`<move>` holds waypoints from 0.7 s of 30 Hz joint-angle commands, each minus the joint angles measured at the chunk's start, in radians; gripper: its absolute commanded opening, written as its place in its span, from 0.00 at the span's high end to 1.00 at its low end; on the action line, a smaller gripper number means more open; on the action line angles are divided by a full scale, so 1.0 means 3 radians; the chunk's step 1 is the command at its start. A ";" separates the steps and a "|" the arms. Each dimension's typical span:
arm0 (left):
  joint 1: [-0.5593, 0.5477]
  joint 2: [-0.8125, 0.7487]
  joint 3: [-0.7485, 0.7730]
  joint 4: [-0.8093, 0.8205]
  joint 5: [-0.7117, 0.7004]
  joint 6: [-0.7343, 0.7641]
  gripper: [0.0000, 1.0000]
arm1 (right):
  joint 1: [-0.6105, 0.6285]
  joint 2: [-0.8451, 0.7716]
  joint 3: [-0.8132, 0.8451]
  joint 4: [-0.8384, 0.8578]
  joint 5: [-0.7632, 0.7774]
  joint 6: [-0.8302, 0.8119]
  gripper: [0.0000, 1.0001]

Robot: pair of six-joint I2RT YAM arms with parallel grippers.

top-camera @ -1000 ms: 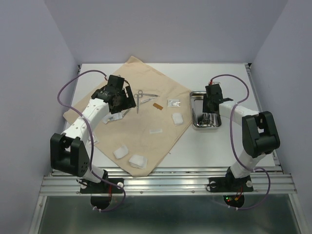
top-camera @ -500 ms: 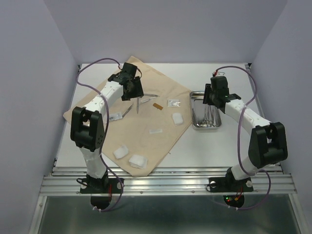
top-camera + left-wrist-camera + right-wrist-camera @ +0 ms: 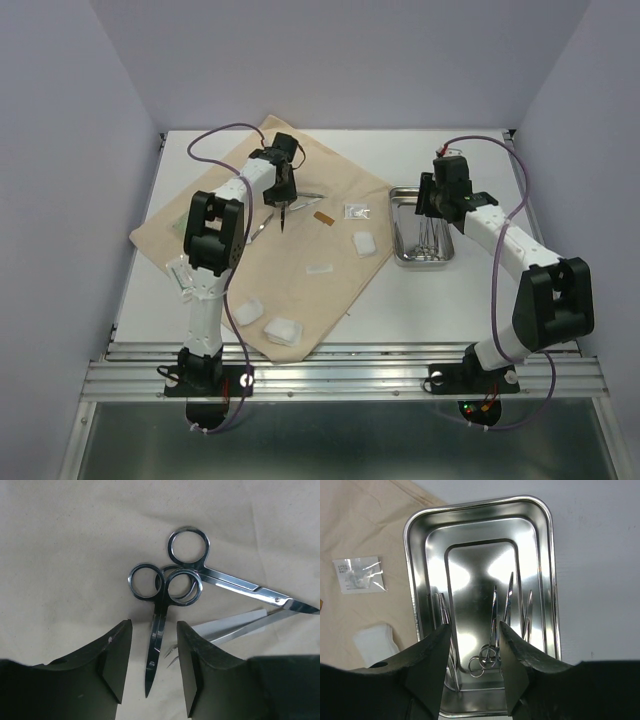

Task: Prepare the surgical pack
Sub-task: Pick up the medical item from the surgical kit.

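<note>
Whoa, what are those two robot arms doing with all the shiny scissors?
They're getting a surgical pack ready. The left tool is open around a pair of scissors lying on the beige cloth, not gripping them yet. The right tool is open above the steel tray, which already holds a few instruments. Gauze pads lie loose on the cloth.

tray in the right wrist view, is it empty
No, the tray has several slim silver instruments lying on its floor.
</note>
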 commanded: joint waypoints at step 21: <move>-0.0022 -0.0735 -0.0539 0.0508 -0.0117 0.0838 0.94 | 0.0024 -0.0235 0.0135 -0.0125 -0.0094 0.0090 0.51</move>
